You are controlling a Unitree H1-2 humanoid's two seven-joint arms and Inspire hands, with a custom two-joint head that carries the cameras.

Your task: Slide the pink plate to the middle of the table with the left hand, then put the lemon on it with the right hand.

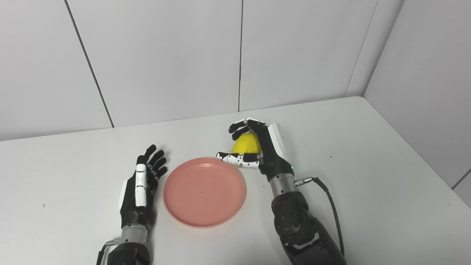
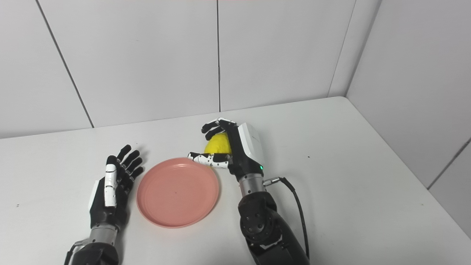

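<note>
The lemon (image 1: 248, 144) sits inside the right robot hand (image 1: 263, 149), fingers curled over its top and thumb beneath, gripping it at the pink plate's (image 1: 204, 191) 1 o'clock, just past the rim. The left robot hand (image 1: 141, 182) lies on its side on the white bench (image 1: 368, 176), fingers spread and empty, just beside the plate's 9 o'clock edge.

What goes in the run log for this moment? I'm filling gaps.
left hand: open, beside pink plate | right hand: shut on lemon | plate: empty

The plate (image 1: 204, 192) lies between the left hand (image 1: 141, 184) and the lemon (image 1: 247, 144), which sits behind-right.
</note>
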